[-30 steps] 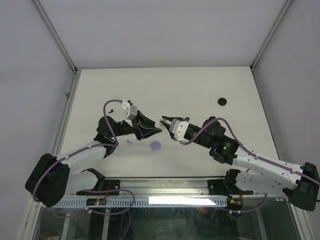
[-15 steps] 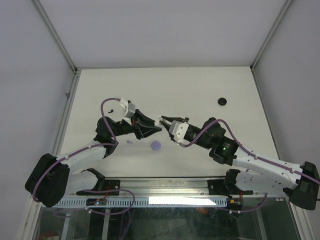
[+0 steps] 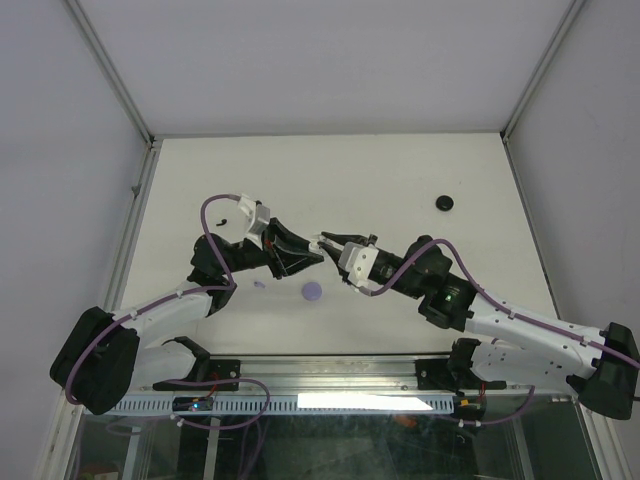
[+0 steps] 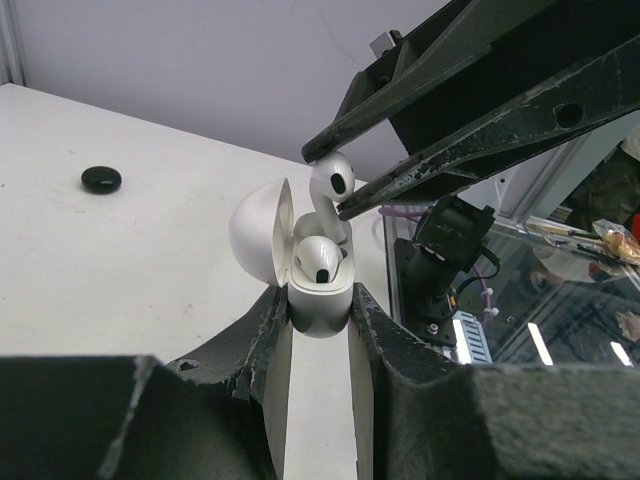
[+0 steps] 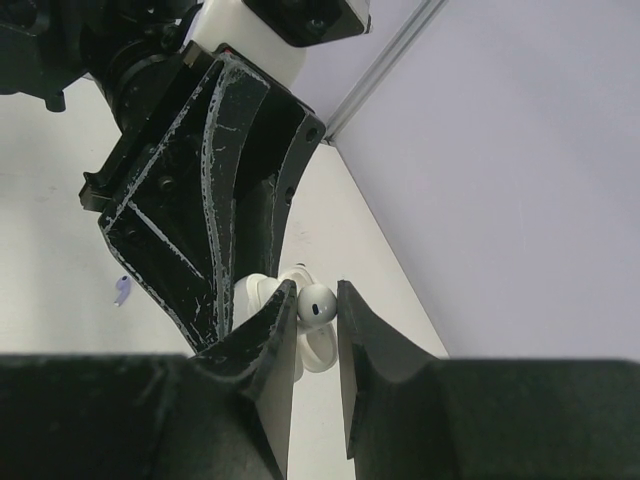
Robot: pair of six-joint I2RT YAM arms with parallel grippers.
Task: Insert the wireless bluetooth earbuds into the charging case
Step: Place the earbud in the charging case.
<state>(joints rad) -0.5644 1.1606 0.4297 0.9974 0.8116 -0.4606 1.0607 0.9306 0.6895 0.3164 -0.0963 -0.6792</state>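
Right fingers advanced, pinching earbud over case.

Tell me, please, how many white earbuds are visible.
2: one earbud seated in the case held by the left end effector; another earbud pinched in the right end effector above it.

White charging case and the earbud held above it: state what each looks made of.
The white charging case looks like hard glossy plastic: soft highlights on its rounded shell and lid. The earbud seems the same glossy white plastic, with a dark oval inset, material unclear.
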